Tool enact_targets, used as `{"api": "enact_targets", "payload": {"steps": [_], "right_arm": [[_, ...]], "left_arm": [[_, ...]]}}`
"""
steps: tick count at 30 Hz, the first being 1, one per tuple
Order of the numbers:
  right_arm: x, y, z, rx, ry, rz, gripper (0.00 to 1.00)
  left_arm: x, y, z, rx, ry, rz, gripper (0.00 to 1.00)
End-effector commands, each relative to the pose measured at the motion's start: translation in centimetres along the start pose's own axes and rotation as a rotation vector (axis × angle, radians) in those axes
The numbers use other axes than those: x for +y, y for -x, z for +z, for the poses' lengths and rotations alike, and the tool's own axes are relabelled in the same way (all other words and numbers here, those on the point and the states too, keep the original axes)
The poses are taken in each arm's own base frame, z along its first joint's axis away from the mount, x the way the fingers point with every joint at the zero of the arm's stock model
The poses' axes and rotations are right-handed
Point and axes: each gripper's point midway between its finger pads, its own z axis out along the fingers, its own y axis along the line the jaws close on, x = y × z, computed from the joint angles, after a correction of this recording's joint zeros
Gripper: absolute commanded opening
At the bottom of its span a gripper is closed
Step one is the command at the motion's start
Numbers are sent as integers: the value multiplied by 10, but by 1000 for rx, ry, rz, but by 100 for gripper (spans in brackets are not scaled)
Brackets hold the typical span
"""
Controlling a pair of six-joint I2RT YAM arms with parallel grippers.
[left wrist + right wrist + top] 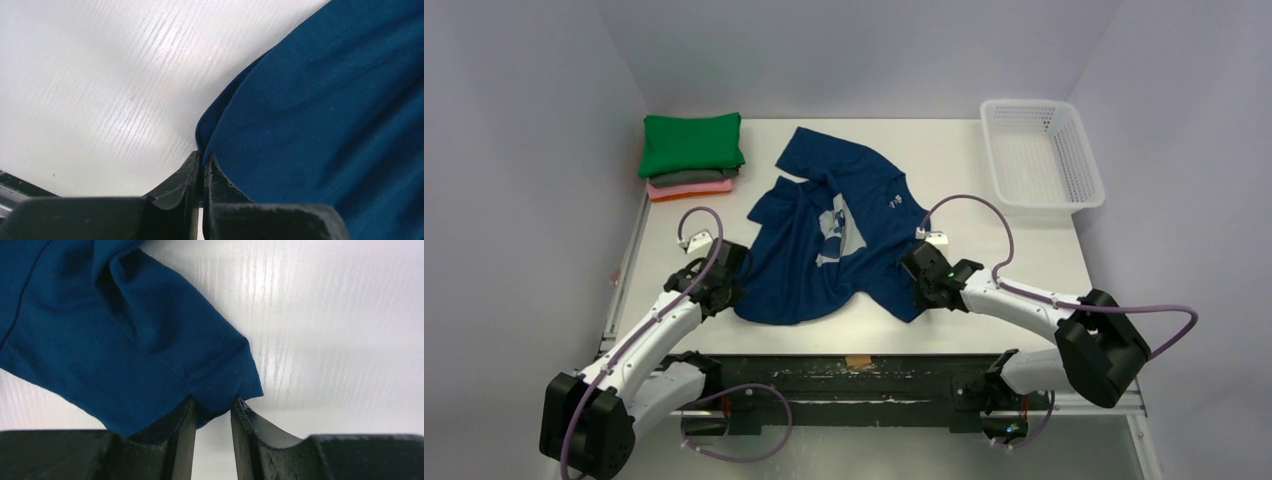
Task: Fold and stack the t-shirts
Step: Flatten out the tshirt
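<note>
The dark navy t-shirt point(814, 270) lies crumpled and spread on the white table point(964, 210), its white chest print point(836, 228) creased. My left gripper point(730, 284) is at its near-left hem; in the left wrist view my left gripper point(202, 156) is shut on a thin edge of the navy cloth point(325, 125). My right gripper point(916, 276) is at the shirt's near-right corner; in the right wrist view my right gripper point(212, 402) stands open, with the hemmed corner of the navy cloth point(125, 340) lying between the fingers. Folded green point(692, 143), grey point(694, 177) and pink-orange point(689, 189) tees are stacked at the far left.
A white plastic mesh basket point(1041, 155) stands at the far right of the table. The table's near edge with a dark rail point(854, 365) runs just in front of both grippers. Grey walls close in the left, back and right.
</note>
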Motion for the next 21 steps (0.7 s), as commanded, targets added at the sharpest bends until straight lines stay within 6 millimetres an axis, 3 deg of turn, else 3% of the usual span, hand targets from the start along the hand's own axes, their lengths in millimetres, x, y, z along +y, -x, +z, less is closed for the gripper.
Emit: {"api": "enact_targets", "payload": {"steps": [1,4,7,11,15,21], "right_arm": [[0,21,-1,-46,-26,40,23],[1,24,2,-53,-28,50,0],[4,32,-2,-81,-10,71,0],[10,57,-24,-172,54,109,0],[11,101,-72,-340,158,182,0],[3,168,-183,-656,328,248,0]], "left_arm": [[-7,16,-7,-50,-32,-1,0],[-7,17,-8,-53,-37,-1,0],[-8,19,-11,-60,-49,-5,0],[-12,33,-29,-114,-112,-33,0],[-20,63,-68,-214,-232,-84,0],[-34,126,-168,-415,-503,-142,0]]}}
